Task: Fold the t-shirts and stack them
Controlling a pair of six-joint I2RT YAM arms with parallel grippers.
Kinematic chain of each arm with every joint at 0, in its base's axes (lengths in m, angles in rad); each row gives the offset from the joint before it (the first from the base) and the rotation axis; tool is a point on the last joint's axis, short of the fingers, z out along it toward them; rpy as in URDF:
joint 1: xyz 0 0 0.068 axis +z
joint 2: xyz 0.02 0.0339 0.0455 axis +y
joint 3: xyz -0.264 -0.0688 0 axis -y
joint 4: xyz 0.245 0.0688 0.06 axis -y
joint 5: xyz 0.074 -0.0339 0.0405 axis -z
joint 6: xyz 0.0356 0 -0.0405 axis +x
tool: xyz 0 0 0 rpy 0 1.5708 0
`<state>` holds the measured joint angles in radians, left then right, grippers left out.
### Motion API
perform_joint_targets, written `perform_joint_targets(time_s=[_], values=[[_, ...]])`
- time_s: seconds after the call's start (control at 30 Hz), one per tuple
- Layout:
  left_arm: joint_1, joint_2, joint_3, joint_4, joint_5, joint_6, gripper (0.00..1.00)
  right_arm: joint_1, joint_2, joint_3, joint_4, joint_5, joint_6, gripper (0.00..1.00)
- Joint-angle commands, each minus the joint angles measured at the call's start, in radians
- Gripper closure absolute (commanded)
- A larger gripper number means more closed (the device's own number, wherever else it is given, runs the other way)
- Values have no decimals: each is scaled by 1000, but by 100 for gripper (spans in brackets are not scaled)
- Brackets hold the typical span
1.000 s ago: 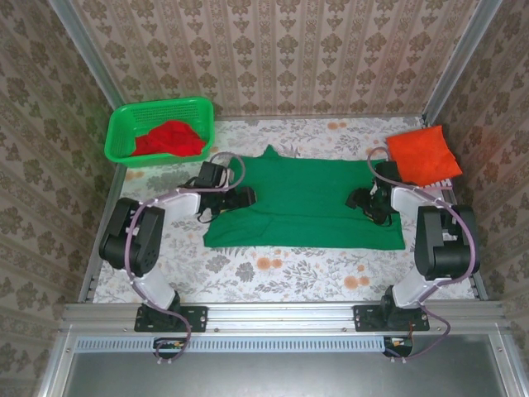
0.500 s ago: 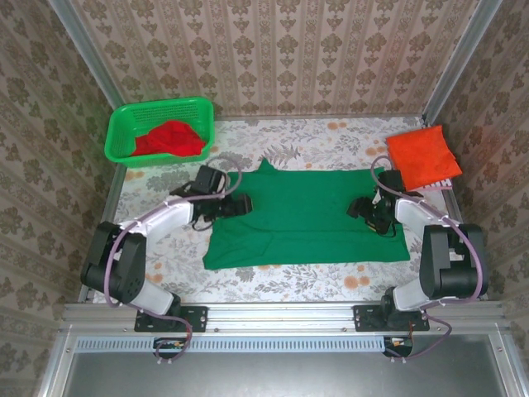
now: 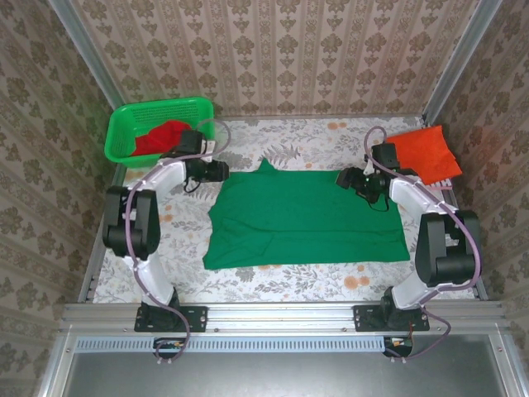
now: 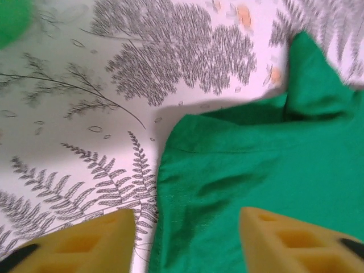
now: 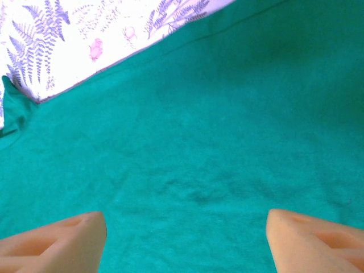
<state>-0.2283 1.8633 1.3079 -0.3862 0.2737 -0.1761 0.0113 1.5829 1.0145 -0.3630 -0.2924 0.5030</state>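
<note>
Hovering left tool (image 4: 187, 222), fingers apart, at green t-shirt's (image 3: 306, 217) 10 o'clock corner | hovering right tool (image 5: 186, 230), fingers apart, at 2 o'clock

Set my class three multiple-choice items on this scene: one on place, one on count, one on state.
1. Where is the red cloth shirt? A in the bright green plastic lattice basket; B on a chair; C on a shelf.
2. How many shirts are visible? A two; B three; C five.
3. The dark green cloth shirt is: A rolled up; B hanging; C partly folded on the floral table.
Answers: 1 A, it lies bunched inside the basket. 2 B, red, dark green, and a folded orange-red cloth shirt. 3 C, it lies flat with one side folded in.
</note>
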Motion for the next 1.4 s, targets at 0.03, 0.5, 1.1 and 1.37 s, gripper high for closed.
perform_joint_targets(time_s=[0.03, 0.5, 1.1, 1.37], values=[[-5, 84, 78, -78, 3, 82, 54, 1, 6, -11, -9, 1, 5, 25], [-49, 272, 283, -190, -94, 174, 54, -1, -14, -47, -14, 33, -12, 25], [-59, 249, 275, -221, -94, 153, 54, -4, 4, -51, -6, 41, -20, 25], [-45, 266, 285, -207, -66, 146, 53, -3, 14, -53, 3, 34, -15, 25]])
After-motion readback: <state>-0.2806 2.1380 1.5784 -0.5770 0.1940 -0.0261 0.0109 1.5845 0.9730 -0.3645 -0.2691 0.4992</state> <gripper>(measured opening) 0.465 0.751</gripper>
